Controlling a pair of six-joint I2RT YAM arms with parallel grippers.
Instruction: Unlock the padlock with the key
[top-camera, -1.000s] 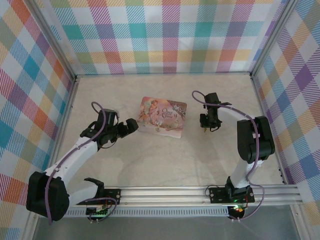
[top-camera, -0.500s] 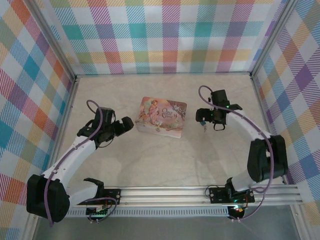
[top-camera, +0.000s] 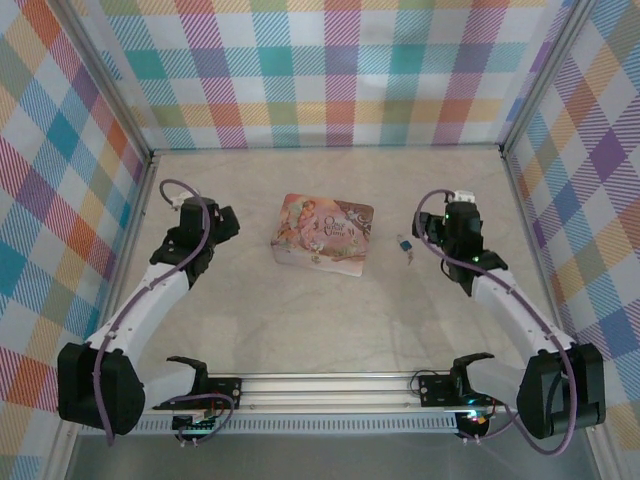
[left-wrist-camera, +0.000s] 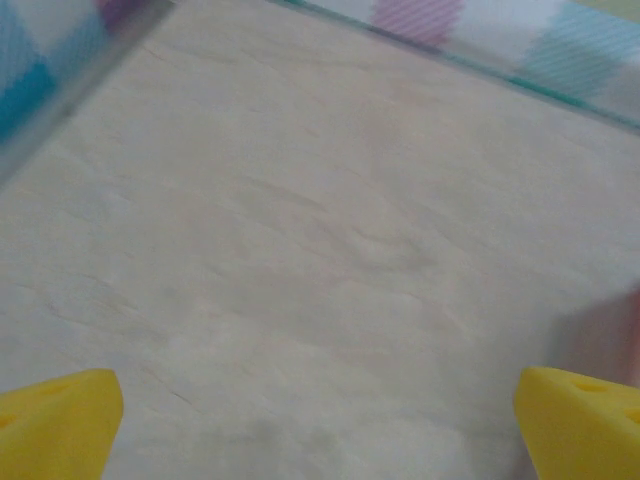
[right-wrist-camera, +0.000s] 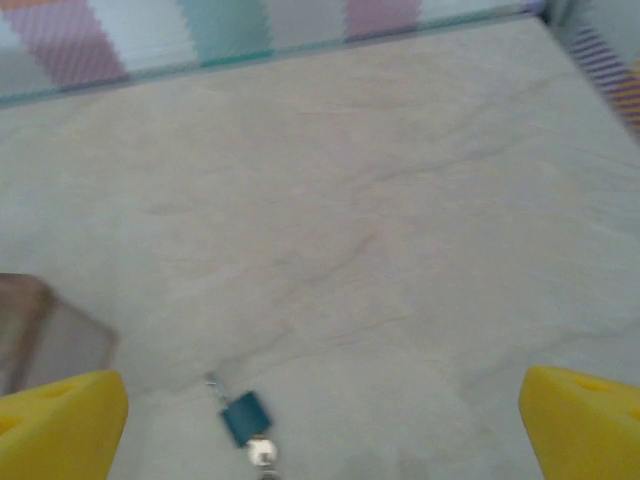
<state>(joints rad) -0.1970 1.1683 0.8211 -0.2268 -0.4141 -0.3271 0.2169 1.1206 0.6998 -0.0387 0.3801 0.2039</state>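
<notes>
Seen from the right wrist, the padlock (right-wrist-camera: 245, 417) and the key (right-wrist-camera: 262, 453) touching it are blurred, so I cannot tell if the key is inside it, and the left edge cuts off the tin (right-wrist-camera: 35, 335).

Open table (top-camera: 330, 320) rings padlock (top-camera: 404, 244); tin (top-camera: 322, 234) stands nearby.

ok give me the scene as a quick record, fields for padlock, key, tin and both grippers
padlock: bluish, lying on the table right of the tin, apart from it
key: silvery, touching the padlock's near end in the right wrist view; inserted or not, too blurred to tell
tin: pink, flat, mid-table
left gripper: open, empty, above bare table left of the tin
right gripper: open, empty, padlock lying ahead of it, untouched
lock state: cannot tell, too small and blurred
</notes>
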